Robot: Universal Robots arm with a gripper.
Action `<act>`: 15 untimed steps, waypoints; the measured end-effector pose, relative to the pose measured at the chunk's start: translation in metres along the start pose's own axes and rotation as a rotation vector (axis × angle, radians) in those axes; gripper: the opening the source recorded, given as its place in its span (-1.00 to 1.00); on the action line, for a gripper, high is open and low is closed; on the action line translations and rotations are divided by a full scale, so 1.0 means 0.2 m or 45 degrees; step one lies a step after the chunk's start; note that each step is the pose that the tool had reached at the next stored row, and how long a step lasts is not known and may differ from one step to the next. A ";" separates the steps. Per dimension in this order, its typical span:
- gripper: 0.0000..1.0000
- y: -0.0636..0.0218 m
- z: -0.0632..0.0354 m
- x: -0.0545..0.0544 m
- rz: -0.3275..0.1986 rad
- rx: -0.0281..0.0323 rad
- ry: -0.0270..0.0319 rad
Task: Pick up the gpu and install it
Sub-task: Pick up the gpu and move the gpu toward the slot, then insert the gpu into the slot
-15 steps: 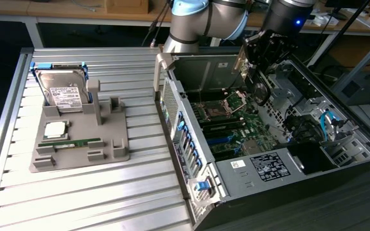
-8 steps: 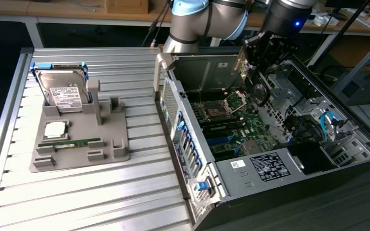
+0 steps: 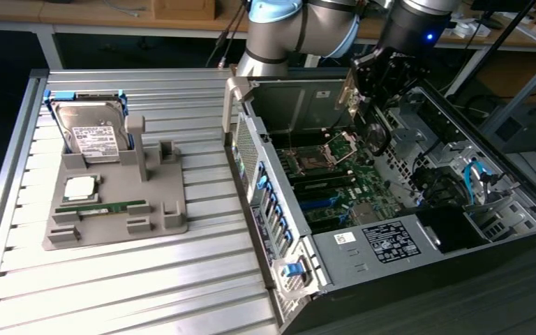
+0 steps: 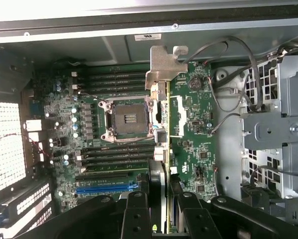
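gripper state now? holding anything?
gripper: closed on the gpu, card held edge-on between the fingers, over the motherboard.

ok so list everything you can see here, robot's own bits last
computer case: one, black and grey, open, exterior view's right
motherboard: one, green, inside the case
gpu: one, dark with silver bracket, edge-on over the motherboard
holder: one, grey, on the table, exterior view's left
hard drive: one, silver with white label, propped in the holder
cpu: one, silver, on the holder
memory stick: one, green, in the holder
table: one, silver slats
arm: one, grey and light blue, above the case
gripper: one, black, shut on the gpu
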State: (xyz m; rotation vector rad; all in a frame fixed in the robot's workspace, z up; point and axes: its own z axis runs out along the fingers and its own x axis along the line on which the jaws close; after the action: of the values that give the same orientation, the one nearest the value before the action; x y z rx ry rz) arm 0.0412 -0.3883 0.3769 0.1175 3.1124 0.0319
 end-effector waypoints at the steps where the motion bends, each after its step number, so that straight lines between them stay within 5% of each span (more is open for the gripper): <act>1: -0.47 0.000 0.000 0.00 0.000 0.0000 0.0001; 15: -0.47 0.000 0.000 0.00 -0.019 -0.0005 0.0004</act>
State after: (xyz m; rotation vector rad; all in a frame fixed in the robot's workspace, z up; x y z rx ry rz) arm 0.0412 -0.3883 0.3768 0.0938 3.1134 0.0323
